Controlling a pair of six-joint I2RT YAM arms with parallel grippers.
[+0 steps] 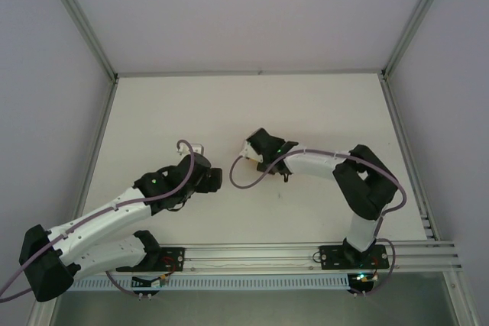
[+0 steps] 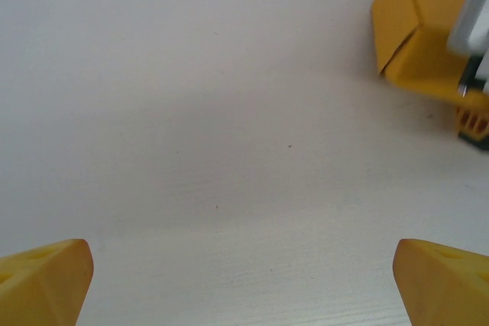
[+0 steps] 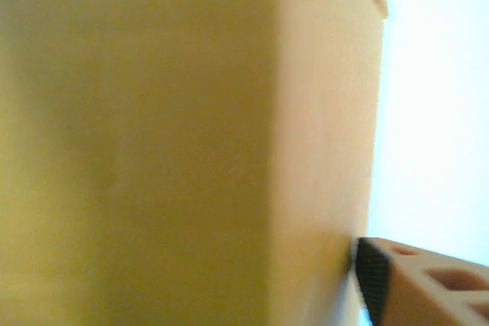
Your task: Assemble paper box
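The paper box [image 2: 416,36] is a small folded orange-yellow card box, lying at the upper right of the left wrist view. A finger of my right gripper [image 2: 472,124] rests against it there. In the right wrist view the paper box [image 3: 191,143] stands very close between the jaws. One black pad [image 3: 372,280] lies against its right wall, and the other finger is hidden behind the card. From above, my right gripper [image 1: 254,154] points left over the box. My left gripper [image 2: 244,280] is wide open over bare table, its yellow fingertips [image 2: 46,280] apart, a short way left of the box.
The white table [image 1: 306,112] is ringed by aluminium frame rails [image 1: 252,72] at the back and sides. Both arm bases sit on the rail at the near edge [image 1: 252,253]. Mauve cables loop over each wrist.
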